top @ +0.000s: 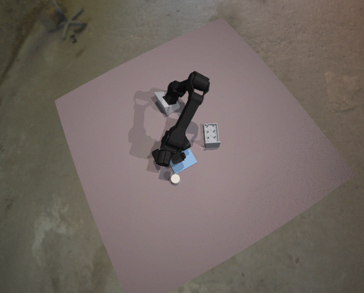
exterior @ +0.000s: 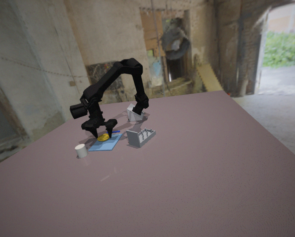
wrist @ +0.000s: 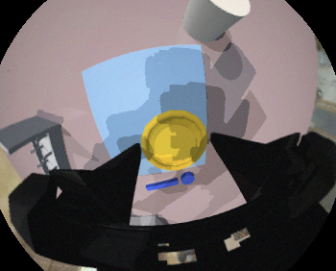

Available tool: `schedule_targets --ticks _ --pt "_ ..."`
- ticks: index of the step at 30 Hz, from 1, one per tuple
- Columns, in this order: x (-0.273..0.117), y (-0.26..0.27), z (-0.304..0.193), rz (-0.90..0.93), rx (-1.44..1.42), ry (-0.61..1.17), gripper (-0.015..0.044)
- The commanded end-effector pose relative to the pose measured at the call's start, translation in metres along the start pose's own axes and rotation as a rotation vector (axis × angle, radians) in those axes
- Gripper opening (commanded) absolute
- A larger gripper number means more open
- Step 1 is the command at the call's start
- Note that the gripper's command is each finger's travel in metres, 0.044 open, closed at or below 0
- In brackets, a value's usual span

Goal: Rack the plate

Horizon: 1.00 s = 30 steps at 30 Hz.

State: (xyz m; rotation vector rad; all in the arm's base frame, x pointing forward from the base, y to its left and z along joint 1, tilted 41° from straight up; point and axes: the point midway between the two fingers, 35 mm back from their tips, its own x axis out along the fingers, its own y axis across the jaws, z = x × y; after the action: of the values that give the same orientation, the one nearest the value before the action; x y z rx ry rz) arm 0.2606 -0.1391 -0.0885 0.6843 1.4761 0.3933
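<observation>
A round yellow plate (exterior: 103, 138) (wrist: 172, 140) lies flat on a light blue board (top: 188, 164) (exterior: 101, 147) (wrist: 114, 88), near one edge of it. My gripper (exterior: 103, 137) (wrist: 176, 141) is open and points down, with one fingertip on either side of the plate, low over it. Nothing is held. Whether the fingertips touch the rim or the board I cannot tell. The grey dish rack (top: 212, 145) (exterior: 133, 138) (wrist: 28, 131) stands beside the board, with short pegs in rows and a tall panel at one end. In the top view the arm hides the plate.
A white cylinder (top: 175, 178) (exterior: 81, 151) (wrist: 209, 21) stands by one board corner. A blue spoon-like piece (exterior: 114, 131) (wrist: 162, 184) lies beside the board on the plate's side. A whitish angled block (top: 159, 101) (exterior: 131, 117) is at the arm's base.
</observation>
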Motion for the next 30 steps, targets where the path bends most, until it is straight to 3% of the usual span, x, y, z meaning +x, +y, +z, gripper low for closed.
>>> schedule_targets --ticks 1,11,21,30 --pt "0.007 0.002 -0.001 0.009 0.006 0.0 0.04" --pt "0.008 0.002 -0.001 0.009 0.006 0.0 0.0397" --pt "0.008 0.002 -0.001 0.009 0.006 0.0 0.033" --pt "-0.023 -0.002 0.004 0.005 0.007 0.0 0.0094"
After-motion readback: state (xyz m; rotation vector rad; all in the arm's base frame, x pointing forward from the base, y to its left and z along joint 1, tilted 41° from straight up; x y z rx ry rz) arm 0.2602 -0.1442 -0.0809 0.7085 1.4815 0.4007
